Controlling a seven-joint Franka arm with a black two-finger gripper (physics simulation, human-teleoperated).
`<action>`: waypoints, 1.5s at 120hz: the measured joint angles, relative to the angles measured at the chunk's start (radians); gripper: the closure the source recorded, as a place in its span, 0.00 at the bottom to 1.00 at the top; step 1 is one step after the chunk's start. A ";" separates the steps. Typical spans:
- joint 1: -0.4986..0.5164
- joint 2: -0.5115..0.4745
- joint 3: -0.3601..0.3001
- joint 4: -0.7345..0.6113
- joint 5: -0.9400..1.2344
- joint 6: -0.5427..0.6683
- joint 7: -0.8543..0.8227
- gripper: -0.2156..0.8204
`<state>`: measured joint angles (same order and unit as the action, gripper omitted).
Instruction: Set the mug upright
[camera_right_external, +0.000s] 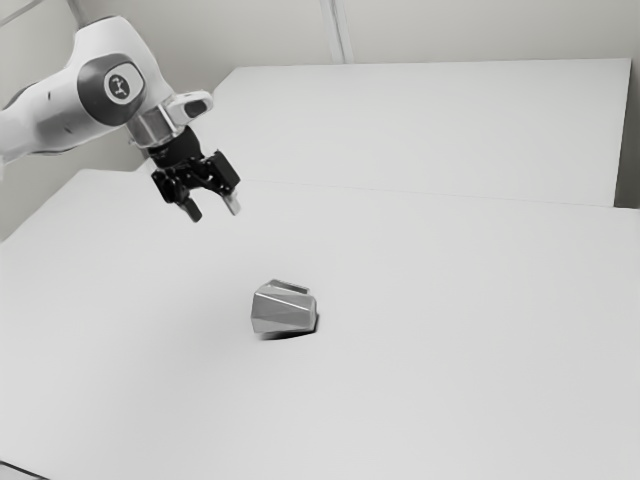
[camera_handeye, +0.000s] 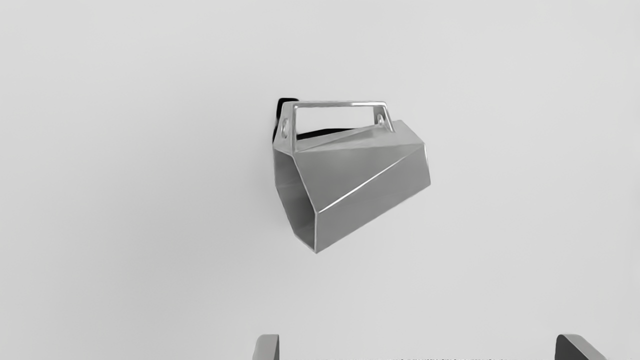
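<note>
The mug (camera_handeye: 360, 172) lies on its side on the table (camera_right_external: 450, 350); its handle (camera_handeye: 340, 104) seems raised. The gripper (camera_right_external: 213, 211) hangs well apart, fingers spread.

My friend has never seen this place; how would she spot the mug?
Start with the broad white table, then find the black gripper at the exterior view's upper left. Below it, toward that view's right, a grey mug lies on its side. Flat, sharp-edged faces and an angular handle set it apart from the smooth, rounded white arm.
</note>
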<state>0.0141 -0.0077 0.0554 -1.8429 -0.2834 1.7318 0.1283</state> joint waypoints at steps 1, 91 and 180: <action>0.000 -0.003 0.000 -0.010 -0.009 0.004 0.002 0.21; 0.127 0.083 0.006 -0.393 -0.654 0.298 0.465 0.21; 0.161 0.244 0.006 -0.418 -1.042 0.136 0.979 0.80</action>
<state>0.1752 0.2365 0.0614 -2.2613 -1.3259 1.8674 1.1074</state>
